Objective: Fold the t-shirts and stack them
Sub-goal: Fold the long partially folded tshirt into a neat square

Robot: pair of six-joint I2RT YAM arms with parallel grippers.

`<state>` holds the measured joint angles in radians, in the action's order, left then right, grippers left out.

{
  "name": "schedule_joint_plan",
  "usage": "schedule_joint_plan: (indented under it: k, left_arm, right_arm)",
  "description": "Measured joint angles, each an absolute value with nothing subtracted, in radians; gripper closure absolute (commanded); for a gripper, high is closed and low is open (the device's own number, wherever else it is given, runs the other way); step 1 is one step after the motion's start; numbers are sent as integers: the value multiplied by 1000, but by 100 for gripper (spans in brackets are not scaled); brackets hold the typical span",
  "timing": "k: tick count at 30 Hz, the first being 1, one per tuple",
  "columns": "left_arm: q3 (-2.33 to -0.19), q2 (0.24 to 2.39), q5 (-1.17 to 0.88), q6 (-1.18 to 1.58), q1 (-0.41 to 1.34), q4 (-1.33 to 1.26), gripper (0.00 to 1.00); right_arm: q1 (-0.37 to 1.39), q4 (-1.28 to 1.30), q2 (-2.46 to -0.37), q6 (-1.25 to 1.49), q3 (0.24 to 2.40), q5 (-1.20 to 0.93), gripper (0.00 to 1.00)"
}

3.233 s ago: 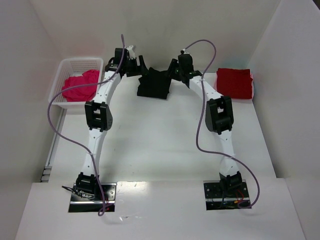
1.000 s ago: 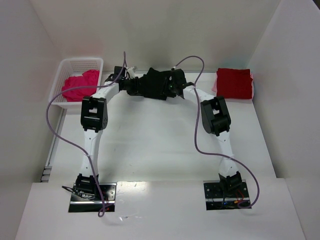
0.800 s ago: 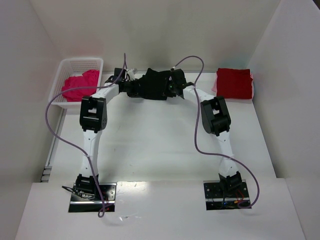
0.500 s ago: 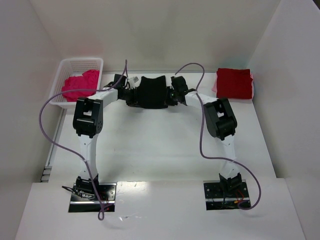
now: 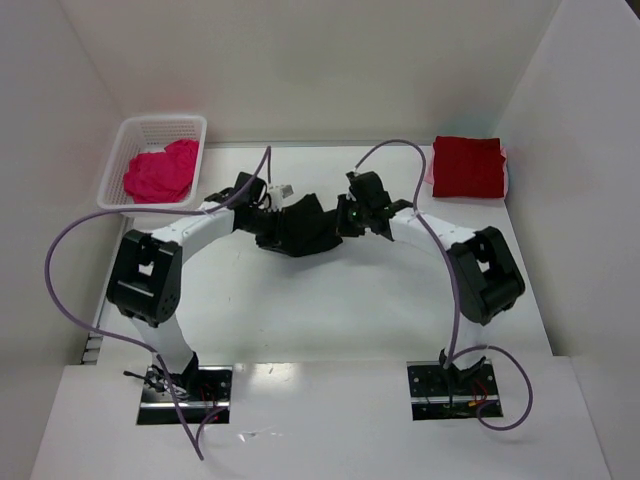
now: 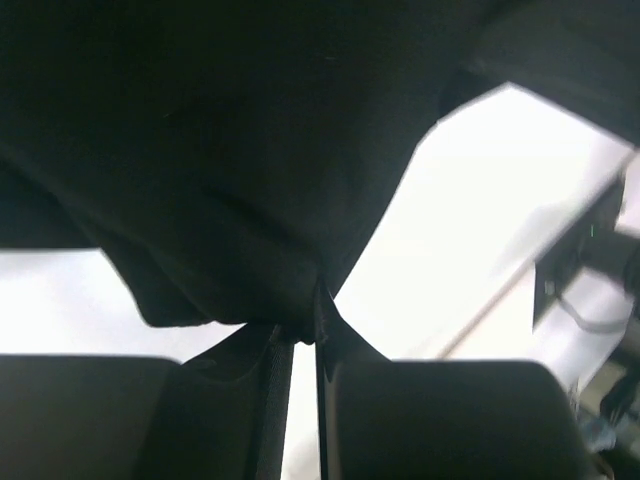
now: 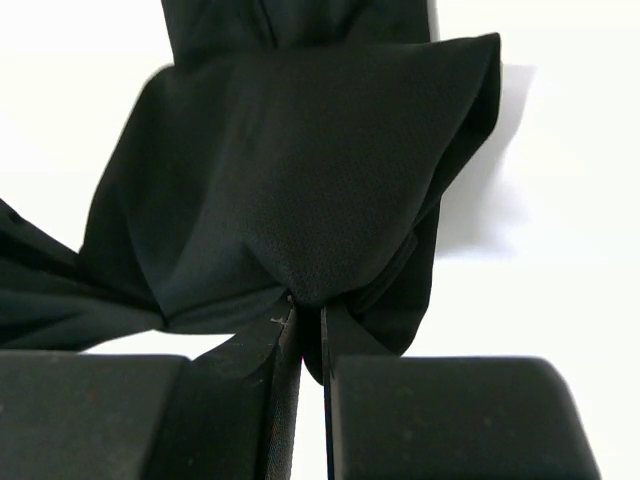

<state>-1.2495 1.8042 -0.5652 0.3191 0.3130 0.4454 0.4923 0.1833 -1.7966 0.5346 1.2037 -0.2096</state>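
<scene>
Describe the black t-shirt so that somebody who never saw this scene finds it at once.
Look at the middle of the table, between the two arms. There the black t-shirt is bunched, pinched by the left gripper and the right gripper. Only it is black and held: the dark red t-shirt lies folded far right, the pink t-shirt sits in the basket.

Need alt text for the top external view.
A black t-shirt is bunched at centre, pinched by the left tool on its left side and the right tool on its right. A magenta-pink t-shirt lies bunched in a white mesh basket at far left; a folded dark red t-shirt sits at far right.
</scene>
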Motion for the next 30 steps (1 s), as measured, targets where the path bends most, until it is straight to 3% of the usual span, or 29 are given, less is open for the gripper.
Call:
schedule_joint_plan:
  k: [7,12,14,15,18,19,20,23,30]
  left_arm:
    - [-1086,1654,-546,341,353,498,82]
    - [-1009,1600,-545,348,369,533,66]
    - [-991,1573,-543,349,379,564,55]
    - [-984,1559,-543,350,384,582,41]
    - [-979,1512,-537,355,392,632,15]
    - [-981,1498,-533,356,392,647,11]
    - [-988,1487,-528,360,392,665,8]
    - [-1040,1470,-506,366,392,708,1]
    - [-1143,1497,-422,400,353,622,3]
  right_arm:
    - [564,231,-1625,590,1019,-215,84]
    - [593,276,-1528,627,947,-220,73]
    - [593,291,-1488,643,927,-209,44]
    - [593,298,-1472,653,920,-203,34]
    - [592,332,-1430,669,907,-184,14]
    - [592,342,-1418,668,905,-176,11]
    - [592,352,-1405,669,905,-166,0]
    - [591,369,-1365,672,905,-124,0]
    - [551,353,-1379,653,919,-58,0]
